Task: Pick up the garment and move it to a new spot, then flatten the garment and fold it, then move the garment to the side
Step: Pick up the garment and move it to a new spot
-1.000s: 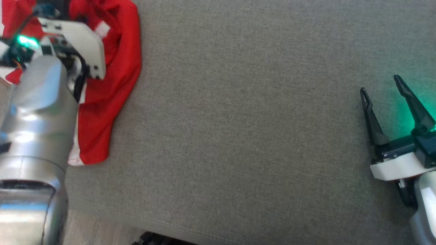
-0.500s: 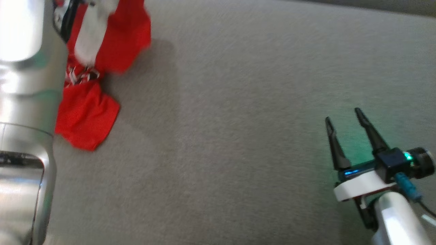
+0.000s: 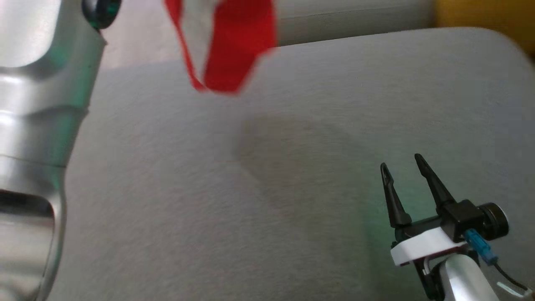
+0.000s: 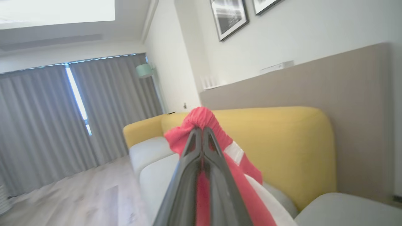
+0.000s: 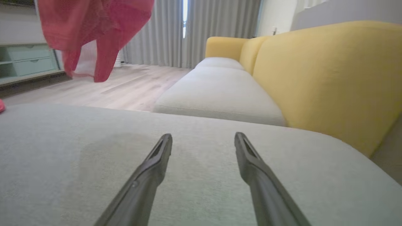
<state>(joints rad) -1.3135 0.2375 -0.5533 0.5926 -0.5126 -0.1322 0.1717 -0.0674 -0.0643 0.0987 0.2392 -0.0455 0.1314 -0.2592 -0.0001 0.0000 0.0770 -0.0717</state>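
A: Two grippers are to be accounted for. How are the jaws of each found?

B: The left gripper (image 4: pixel 201 129) is seen pressed together, its dark fingers meeting at the tips, and a bunch of the red garment (image 4: pixel 201 117) is pinched between them. The right gripper (image 3: pixel 401 163) is seen spread wide, with nothing between its fingers.

A: Where is the garment found?

B: It is held in the air above the grey cushion (image 3: pixel 292 175), near the far edge and left of centre in the head view, where it is blurred. A white band (image 3: pixel 200 37) is seen on the red cloth. In the right wrist view its lower edge is shown clear of the cushion. A soft shadow (image 3: pixel 288 159) is cast on the fabric below.

A: And how is the right gripper placed?

B: It is held low over the near right part of the cushion, well apart from the garment. Whether the cushion is touched cannot be told.

A: What else is made out?

B: The silver left arm (image 3: pixel 37 104) is seen along the left edge of the head view. A yellow backrest (image 5: pixel 329 78), grey curtains (image 4: pixel 47 125), a wooden floor (image 5: pixel 125 84) and framed pictures (image 4: pixel 229 17) on the wall are shown beyond.
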